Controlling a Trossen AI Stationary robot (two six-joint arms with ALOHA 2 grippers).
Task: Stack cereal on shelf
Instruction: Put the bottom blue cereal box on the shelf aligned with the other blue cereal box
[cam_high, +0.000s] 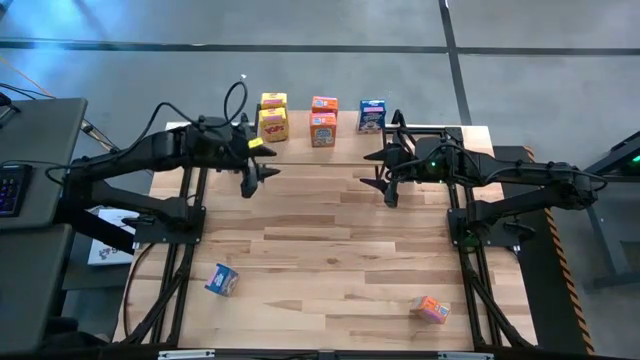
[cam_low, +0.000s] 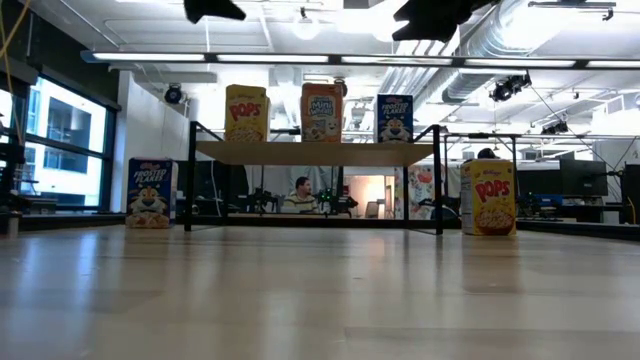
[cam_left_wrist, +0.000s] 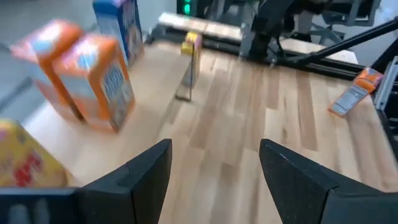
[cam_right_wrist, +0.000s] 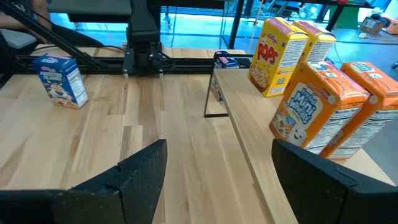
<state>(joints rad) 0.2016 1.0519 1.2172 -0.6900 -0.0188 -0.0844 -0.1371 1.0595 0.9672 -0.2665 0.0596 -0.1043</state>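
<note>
Both your grippers, left gripper (cam_high: 250, 182) and right gripper (cam_high: 381, 172), gape empty above the plank shelf (cam_high: 420, 137); 5 cardboard cereal boxes (cam_high: 323, 130) stand there.

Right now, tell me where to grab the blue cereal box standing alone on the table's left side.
Its upper part, pinched across the broad faces, probably from above: the blue cereal box stands upright, thin left to right, and askew, so turn the wrist to match.

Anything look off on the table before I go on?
Nothing spilled or damaged. Two boxes are off the shelf near the table's front: a blue cereal box front left and an orange-labelled one front right, both turned askew to the table edges. Both claws are empty.
</note>
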